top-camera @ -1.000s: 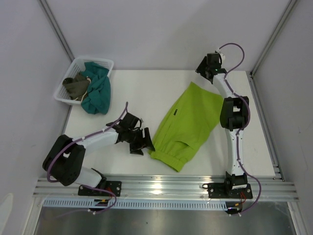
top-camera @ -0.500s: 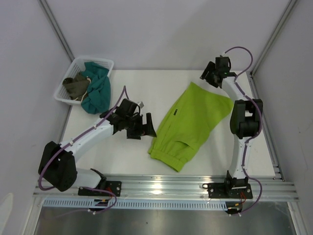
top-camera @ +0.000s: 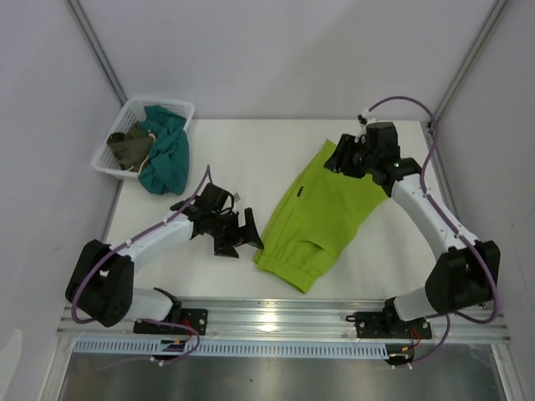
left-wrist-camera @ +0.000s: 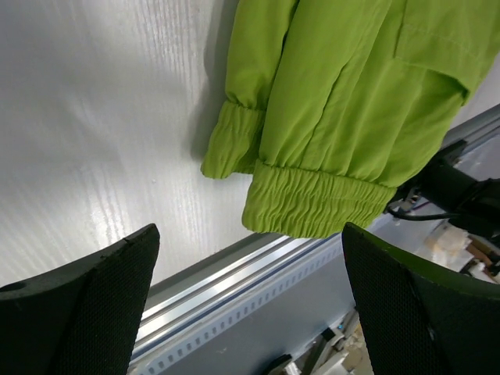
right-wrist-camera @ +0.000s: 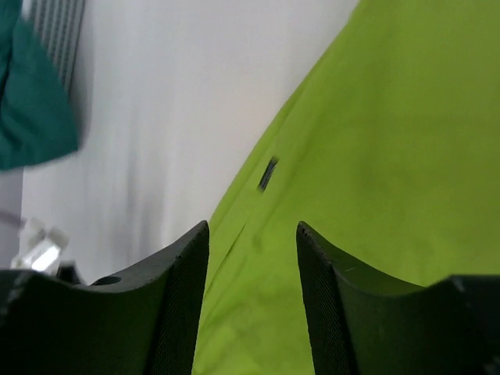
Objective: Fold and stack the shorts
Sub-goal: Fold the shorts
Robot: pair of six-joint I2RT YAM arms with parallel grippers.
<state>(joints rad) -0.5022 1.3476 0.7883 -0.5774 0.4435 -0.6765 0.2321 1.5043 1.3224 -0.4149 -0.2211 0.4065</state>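
Observation:
The lime-green shorts (top-camera: 322,209) lie spread flat on the white table (top-camera: 251,159), with the gathered elastic end toward the near edge. My left gripper (top-camera: 249,237) is open and empty, just left of that elastic end. In the left wrist view its fingers (left-wrist-camera: 86,305) stand wide apart, and the shorts (left-wrist-camera: 336,101) lie ahead of them. My right gripper (top-camera: 336,160) is open over the far end of the shorts. In the right wrist view the gripper (right-wrist-camera: 252,301) has green fabric (right-wrist-camera: 375,141) showing between its jaws, and a small black logo mark (right-wrist-camera: 268,173) lies ahead.
A white basket (top-camera: 185,109) at the back left holds a teal garment (top-camera: 167,154), which hangs over its rim, and an olive-brown garment (top-camera: 129,146). The aluminium rail (top-camera: 284,313) runs along the table's near edge. Frame posts stand at the back corners.
My right arm has swung from the table's far right edge down and left, onto the far end of the shorts. My left gripper moved away from the near edge, then came back beside the elastic end.

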